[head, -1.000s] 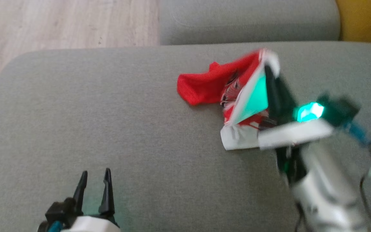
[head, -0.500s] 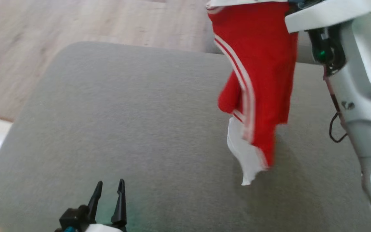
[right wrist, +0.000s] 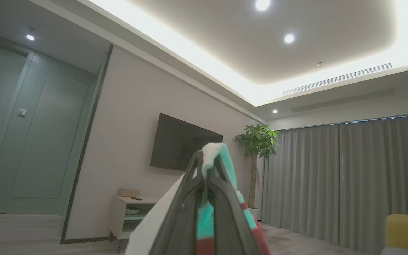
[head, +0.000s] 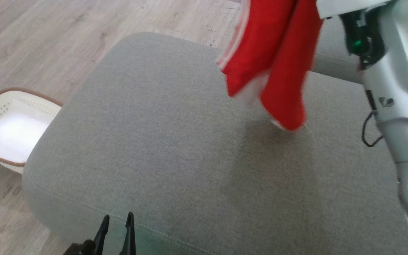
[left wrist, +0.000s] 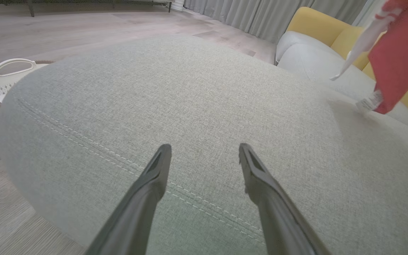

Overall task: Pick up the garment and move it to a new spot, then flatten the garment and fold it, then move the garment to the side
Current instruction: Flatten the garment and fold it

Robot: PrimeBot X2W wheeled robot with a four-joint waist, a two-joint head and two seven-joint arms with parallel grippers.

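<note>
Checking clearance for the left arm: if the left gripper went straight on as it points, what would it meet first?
The open left gripper would probably meet the grey cushion first, at a shallow angle; depth is unclear. The red garment hangs off that line.

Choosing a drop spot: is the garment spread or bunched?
Bunched: the garment hangs in narrow folds from the shut right gripper, over the cushion.

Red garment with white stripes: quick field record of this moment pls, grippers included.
garment: red garment with white stripes, hanging bunched from the right gripper, over the cushion's far right part
right gripper: shut on a fold of the garment, raised
left gripper: open, empty, low over the cushion's near edge
surface: grey fabric cushion
floor: white perforated basket with brown rim, left of cushion
hem touching cushion: cannot tell
</note>
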